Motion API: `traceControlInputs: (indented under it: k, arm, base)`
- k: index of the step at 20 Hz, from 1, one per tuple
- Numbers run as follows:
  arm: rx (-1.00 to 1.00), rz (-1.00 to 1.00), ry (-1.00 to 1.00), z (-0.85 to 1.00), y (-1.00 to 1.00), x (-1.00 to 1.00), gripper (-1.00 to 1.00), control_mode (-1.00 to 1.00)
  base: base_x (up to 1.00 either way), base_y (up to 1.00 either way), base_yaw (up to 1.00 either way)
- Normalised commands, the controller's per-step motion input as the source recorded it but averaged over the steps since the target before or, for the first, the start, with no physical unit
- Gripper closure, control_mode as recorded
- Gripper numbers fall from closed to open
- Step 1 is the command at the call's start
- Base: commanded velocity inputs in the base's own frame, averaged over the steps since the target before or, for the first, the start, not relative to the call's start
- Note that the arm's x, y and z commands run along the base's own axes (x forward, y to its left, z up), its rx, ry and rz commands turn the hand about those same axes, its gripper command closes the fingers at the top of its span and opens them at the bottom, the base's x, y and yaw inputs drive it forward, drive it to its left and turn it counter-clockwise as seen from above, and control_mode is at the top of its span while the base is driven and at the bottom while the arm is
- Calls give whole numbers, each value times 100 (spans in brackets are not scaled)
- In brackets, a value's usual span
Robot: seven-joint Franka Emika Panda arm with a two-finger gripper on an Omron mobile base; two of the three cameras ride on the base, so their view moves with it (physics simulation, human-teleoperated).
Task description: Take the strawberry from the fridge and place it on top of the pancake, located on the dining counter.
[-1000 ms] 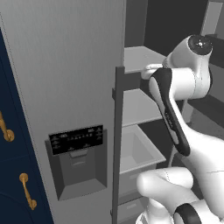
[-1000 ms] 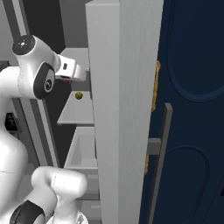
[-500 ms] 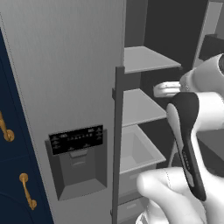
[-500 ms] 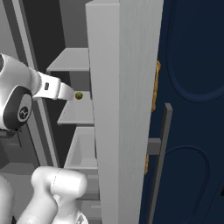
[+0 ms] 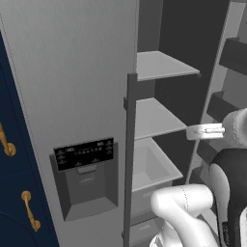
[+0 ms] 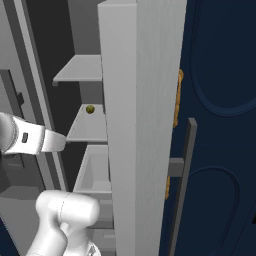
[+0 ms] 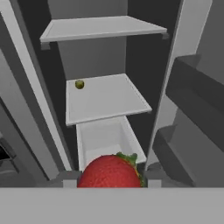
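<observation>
A: Where is the small red strawberry [image 7: 110, 171] with its green leafy cap?

B: In the hand view it sits at the very bottom, between the two dark finger tips of the two-finger gripper [image 7: 109, 177]. The fingers are drawn in close on either side of it and have hold of it.

A: Which way does it point?

B: Its leafy green cap lies at the upper right of the fruit in that view, so the stem end faces up and to the right there. The lower part is hidden behind the grey body of the gripper, so I cannot tell its long axis or where the tip points.

A: And where is it against the tall grey two-door fridge [image 5: 72, 96]?

B: The hand looks into the open compartment from in front. Beyond the strawberry lie the pale grey drawer bin [image 7: 107, 138], then the flat grey middle shelf [image 7: 105, 98], then the flat grey upper shelf [image 7: 103, 27].

A: Anything on those shelves?

B: A small round olive-yellow fruit [image 7: 79, 84] rests near the back left corner of the middle shelf. The right base view shows it too [image 6: 90, 109].

A: And the arm?

B: In the left base view the white wrist [image 5: 207, 131] reaches level in front of the middle shelf's edge, beside the closed door with its black control panel [image 5: 84, 153].
</observation>
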Motion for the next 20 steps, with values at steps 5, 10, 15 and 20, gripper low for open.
traceControlInputs:
  k: [5,10,15,20]
  arm:
    - [-5,3,15,-35,18,-42,100,-100]
    - [0,1,25,-34,7,3,100,-100]
    - [0,0,24,-48,0,6,100,-100]
    - [0,0,16,-55,0,0,100,-100]
  base:
    - [0,0,0]
    - [0,0,0]
    - [0,0,0]
    - [0,0,0]
